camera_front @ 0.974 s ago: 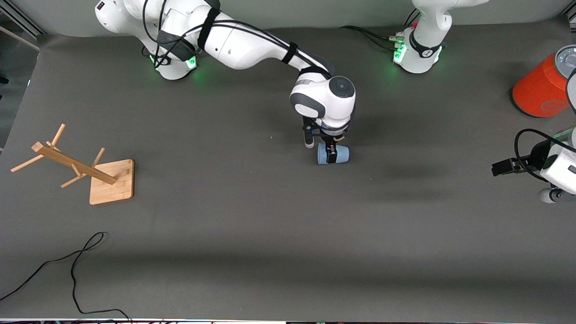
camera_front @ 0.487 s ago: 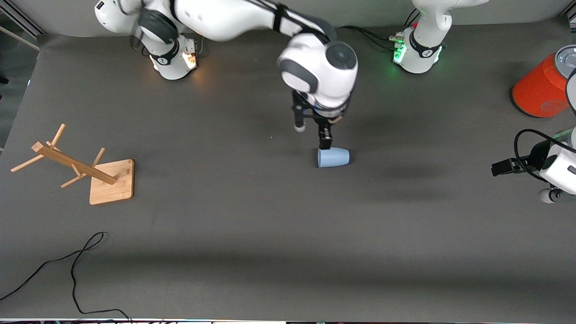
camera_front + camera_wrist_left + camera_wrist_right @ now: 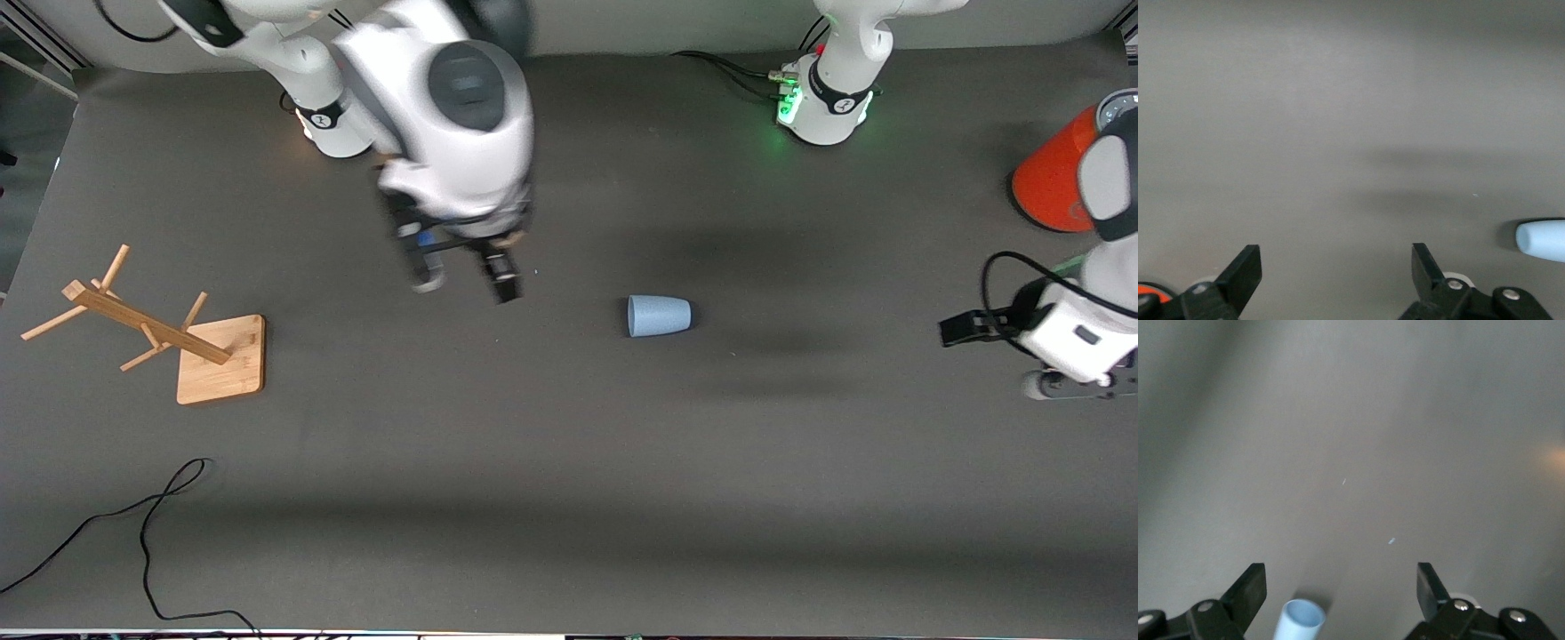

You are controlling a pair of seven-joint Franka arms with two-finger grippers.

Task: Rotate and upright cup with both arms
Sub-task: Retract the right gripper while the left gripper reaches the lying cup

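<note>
The pale blue cup (image 3: pixel 659 316) lies on its side on the grey table mat, its wide end toward the right arm's end of the table. My right gripper (image 3: pixel 467 284) is open and empty, up in the air over bare mat, well away from the cup toward the right arm's end. In the right wrist view the gripper (image 3: pixel 1341 583) is open and the cup (image 3: pixel 1298 621) shows below, round end on. My left gripper (image 3: pixel 994 357) is open and empty at the left arm's end. In the left wrist view the gripper (image 3: pixel 1336 263) is open and the cup (image 3: pixel 1541 240) shows at the edge.
An upright wooden rack (image 3: pixel 142 324) with a square base stands at the right arm's end. A big orange cylinder (image 3: pixel 1053 187) with a grey top stands at the left arm's end, partly hidden by the left arm. A black cable (image 3: pixel 151 524) lies near the front edge.
My right gripper moved away from the lying cup, rose and swung toward the right arm's end. The cup stayed on its side. The left arm shifted slightly toward the cup.
</note>
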